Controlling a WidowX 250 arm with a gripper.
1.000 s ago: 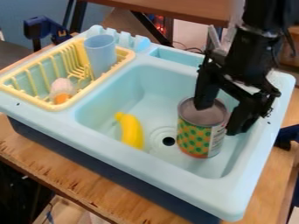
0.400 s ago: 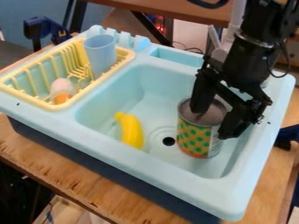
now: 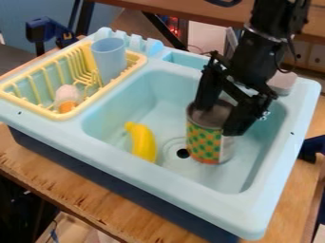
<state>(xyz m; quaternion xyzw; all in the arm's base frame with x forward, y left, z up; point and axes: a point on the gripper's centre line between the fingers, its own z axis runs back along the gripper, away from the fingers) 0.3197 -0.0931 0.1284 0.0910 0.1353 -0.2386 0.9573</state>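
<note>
The black gripper [image 3: 219, 118] is at the right half of the sink, over the can, with its fingers spread apart. One finger overlaps the grey top of the can [image 3: 204, 142]; the other hangs at the can's right side, seemingly against it. The can has a green and orange patterned label and stands upright in the basin, just right of the drain. A yellow banana [image 3: 143, 142] lies left of the drain.
A light-blue sink [image 3: 108, 152] surrounds the basin. At its left, a yellow dish rack [image 3: 77, 112] holds a blue cup [image 3: 109, 59] and a white-and-orange object [image 3: 66, 98]. A greyish object [image 3: 281, 83] sits at the back right rim.
The gripper has moved left and slightly toward the back. The can has shifted the same way by a smaller amount, nearer the drain. The banana and the rack's contents have stayed put.
</note>
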